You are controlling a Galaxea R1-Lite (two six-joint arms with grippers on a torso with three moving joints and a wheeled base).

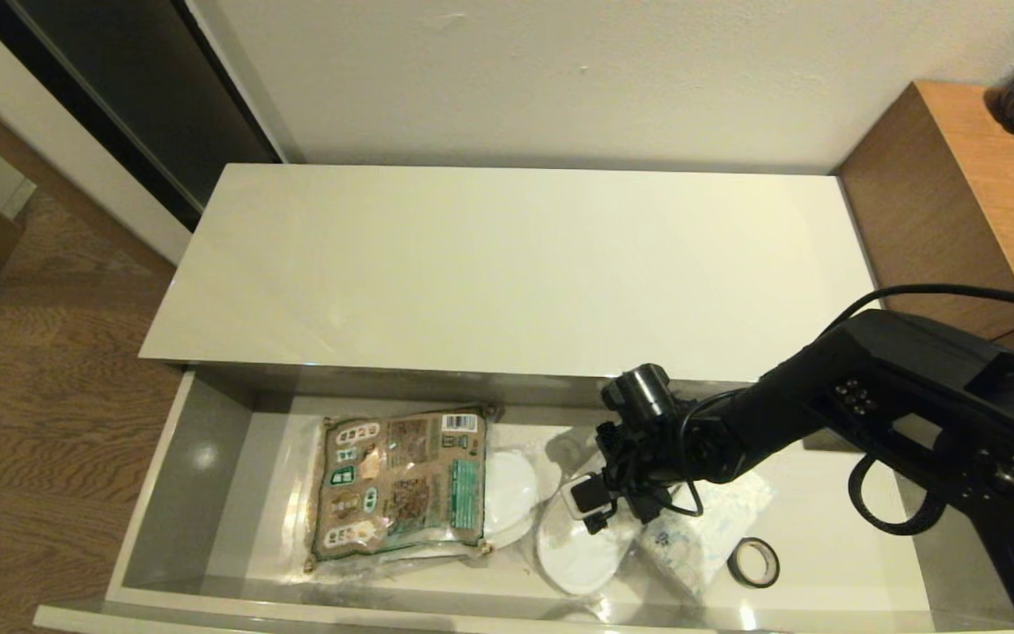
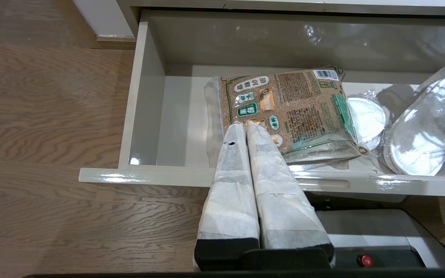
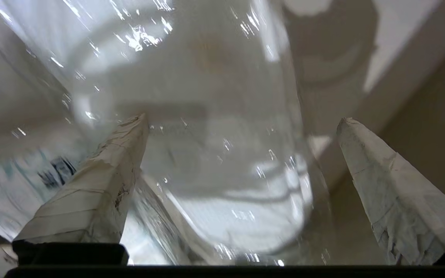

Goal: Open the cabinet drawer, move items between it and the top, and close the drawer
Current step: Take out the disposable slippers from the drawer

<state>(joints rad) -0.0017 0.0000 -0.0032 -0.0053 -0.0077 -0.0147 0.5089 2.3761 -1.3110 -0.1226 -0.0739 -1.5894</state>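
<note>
Room: you face a white wall, with wood floor [image 1: 49, 387] at the left and a brown side cabinet [image 1: 956, 202] at the right.
Top: the cream top [image 1: 507, 264] runs the cabinet's full width, with nothing lying on it.
Drawer: your drawer [image 1: 199, 493] is pulled out below the top, its grey walls showing.
Packet: a brown-and-green packet [image 1: 401, 484] lies flat in the drawer's left half.
Slipper: the white slipper [image 1: 573, 550] in clear plastic lies mid-drawer, just right of the packet.
Tissue: the tissue pack [image 1: 718, 519] lies touching the slipper's right side.
Tape: a black tape ring [image 1: 753, 562] sits just right of the tissue.
Right gripper: your right gripper [image 3: 242, 123] hangs over the slipper with fingers spread wide, holding nothing.
Left gripper: your left gripper [image 2: 245, 125] is parked before the drawer front, fingers pressed together.
</note>
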